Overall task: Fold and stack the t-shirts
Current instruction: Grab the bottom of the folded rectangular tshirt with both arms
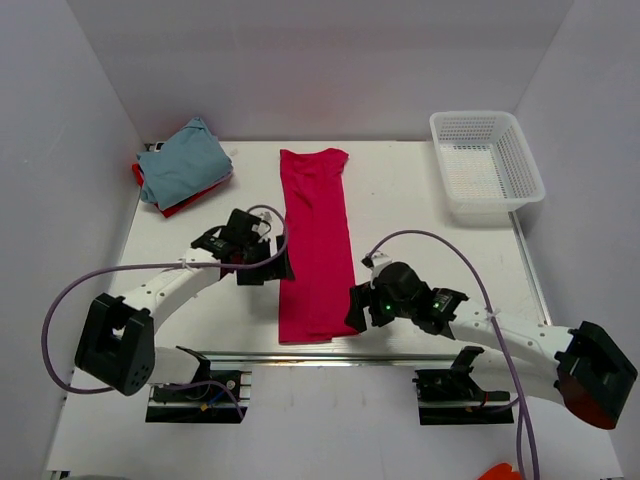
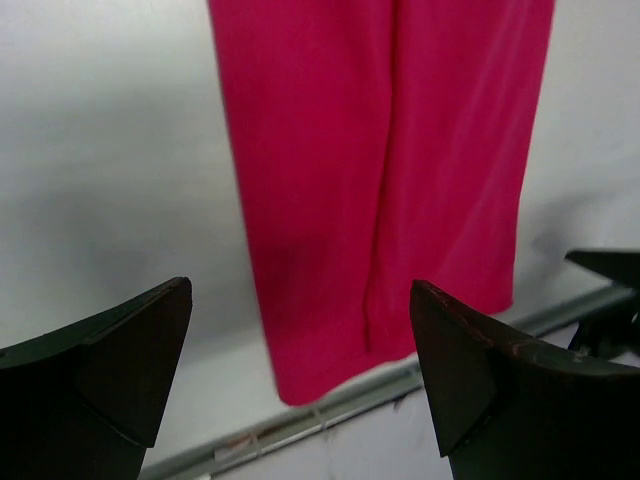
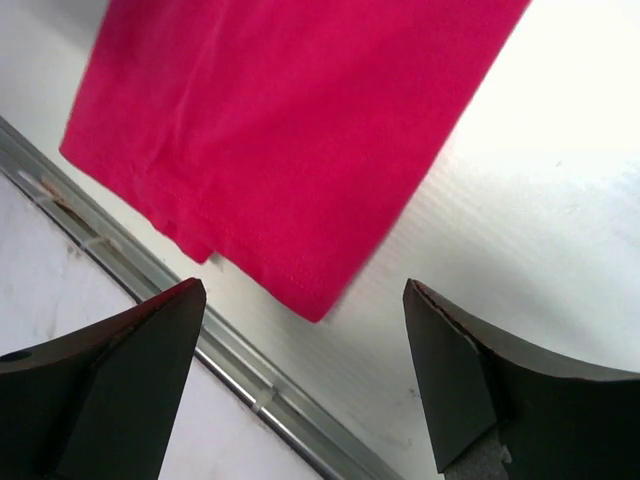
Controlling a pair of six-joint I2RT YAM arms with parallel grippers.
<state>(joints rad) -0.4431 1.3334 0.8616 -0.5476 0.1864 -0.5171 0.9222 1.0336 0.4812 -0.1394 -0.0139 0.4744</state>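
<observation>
Lying long near-to-far: pink t-shirt (image 1: pixel 315 240), folded strip | left gripper (image 1: pixel 272 262) hovering left of its middle | right gripper (image 1: pixel 357 305) hovering closer — at near-right hem corner | both pairs of fingers spread, empty

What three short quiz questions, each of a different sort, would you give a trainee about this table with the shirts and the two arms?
1. True or false: the pink shirt lies inside the basket.
2. Choose one: what colour is the upper shirt at the far left? A red, B blue-grey, C pink.
3. Fill the gap: the left gripper and the right gripper both stand ___.

Key: 1 false, it lies flat on the table as a long strip; 2 B; 3 open.
</observation>
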